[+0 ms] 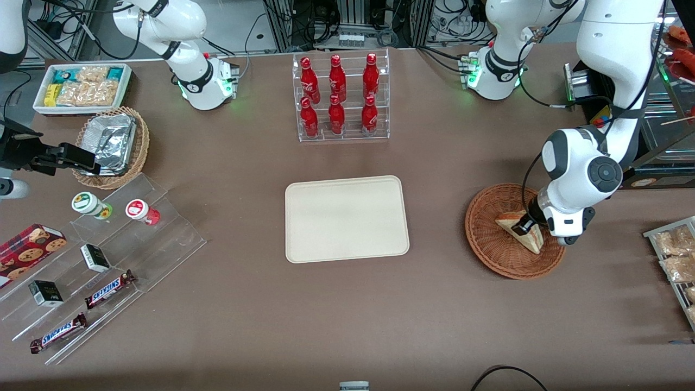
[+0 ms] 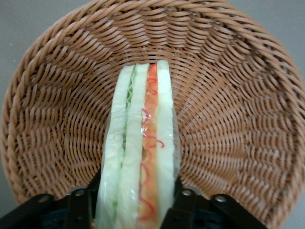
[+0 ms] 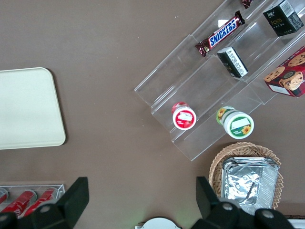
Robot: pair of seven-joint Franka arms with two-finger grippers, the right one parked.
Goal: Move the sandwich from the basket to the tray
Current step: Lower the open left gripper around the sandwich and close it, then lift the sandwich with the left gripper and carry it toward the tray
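Left wrist view: sandwich (image 2: 140,157) stands on edge in the basket (image 2: 228,95), cut face toward the camera, layers visible as pale bread, green, pale, then orange-red filling, under clear wrap. Gripper (image 2: 138,200) is clamped on it, one black finger (image 2: 78,207) pressed against each bread face. Front view confirms: sandwich (image 1: 521,231) sits inside the reddish-brown wicker basket (image 1: 488,239), roughly in the middle of it, with the gripper (image 1: 525,224) down on it and the wrist body directly above the basket rim. Whether the sandwich is touching the weave or just off it, can't tell. Tray (image 1: 346,218) is mid-table, cream, flat, nothing on it, well apart from the basket toward the parked arm's end. Clear rack of red bottles (image 1: 341,98) stands farther from the front camera than the tray. Toward the parked arm's end: tan wicker basket with foil packets (image 1: 111,145), white bin of snacks (image 1: 82,87) farther from the camera than that, and a clear stepped display (image 1: 103,260) holding two round cups, small dark boxes and Snickers bars. Snack packets on a rack (image 1: 676,255) sit at the table edge at the working arm's end.
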